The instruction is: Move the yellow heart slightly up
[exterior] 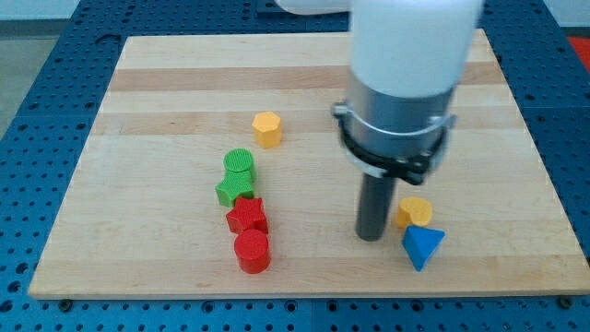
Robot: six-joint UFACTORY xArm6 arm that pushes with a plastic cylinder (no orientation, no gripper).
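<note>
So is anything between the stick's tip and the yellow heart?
No. In the camera view my tip sits just left of the yellow heart, only bare board between.

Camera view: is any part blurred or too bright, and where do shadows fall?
Camera view: the white arm housing at the top is overexposed and soft; the blocks look sharp. My tip sits just left of the yellow heart, casting a faint shadow on the wooden board. No strong glare.

Two yellow blocks (pixel 266 128) (pixel 414 212), two green (pixel 239 162) (pixel 234 189), two red (pixel 247 216) (pixel 252 251) (one blue (pixel 422 245)).
</note>
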